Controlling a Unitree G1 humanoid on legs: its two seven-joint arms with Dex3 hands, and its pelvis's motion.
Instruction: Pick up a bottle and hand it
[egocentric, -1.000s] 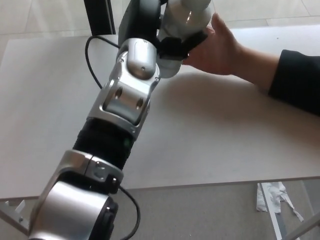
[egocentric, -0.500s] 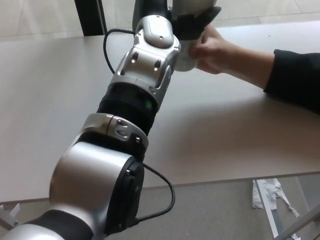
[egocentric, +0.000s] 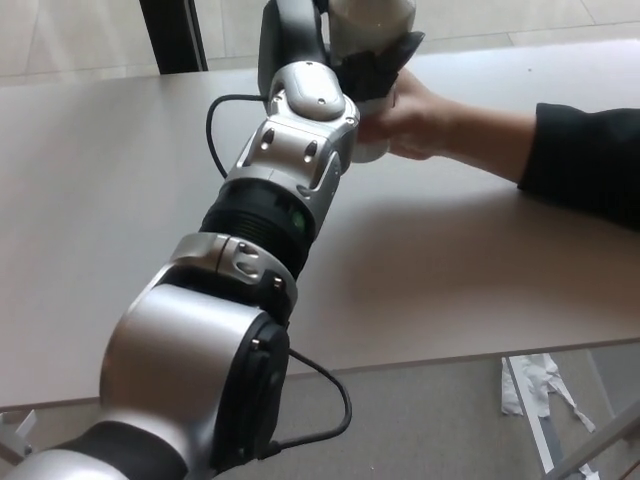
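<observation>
The robot's left hand (egocentric: 378, 62) has its black fingers (egocentric: 392, 55) clamped round the white bottle (egocentric: 372, 20), holding it up above the far side of the pale surface (egocentric: 480, 270). A person's hand (egocentric: 420, 112) in a dark sleeve (egocentric: 585, 160) grips the bottle's lower part from the right. The silver left arm (egocentric: 295, 160) fills the picture's left, with 2 black cable (egocentric: 215, 120) loops beside it.

glossy silver metal-look arm (egocentric: 290, 150) (black matt joints), smooth matt table (egocentric: 470, 270)
</observation>
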